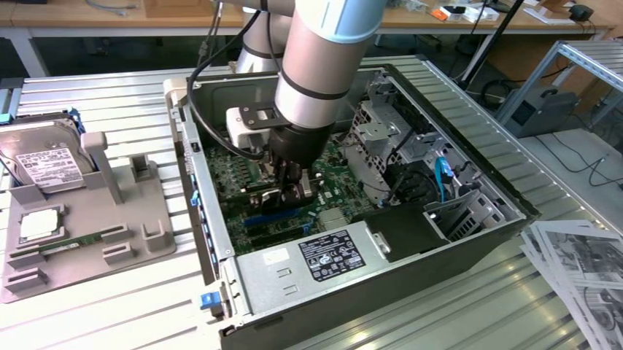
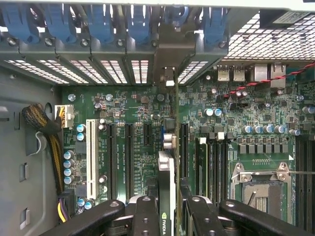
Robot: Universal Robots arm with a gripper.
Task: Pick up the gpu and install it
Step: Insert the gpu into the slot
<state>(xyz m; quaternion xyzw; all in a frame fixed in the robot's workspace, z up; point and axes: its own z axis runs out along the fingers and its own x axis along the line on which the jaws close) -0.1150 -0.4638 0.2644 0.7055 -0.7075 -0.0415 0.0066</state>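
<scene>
One slatted silver metal desk (image 1: 107, 91). On it, one open black tower computer case (image 1: 203, 219) with one green motherboard (image 2: 123, 105) exposed. One grey plastic fixture tray (image 1: 131, 222) carries one boxy white-labelled hard drive (image 1: 44, 166). One black claw (image 2: 170, 206) is inside the case, narrowed onto one thin dark gpu card (image 2: 166, 177), held edge-on at the motherboard slots.

Metal-bracket gpu (image 2: 168, 169), matt grn mobo (image 2: 123, 105)

Ribbed silver metal table (image 1: 98, 95)
Open black computer case (image 1: 370, 310) surrounds the claw (image 1: 297, 191); grey plastic tray (image 1: 136, 226) and printed paper sheets (image 1: 579, 270) lie well apart on opposite sides.
</scene>
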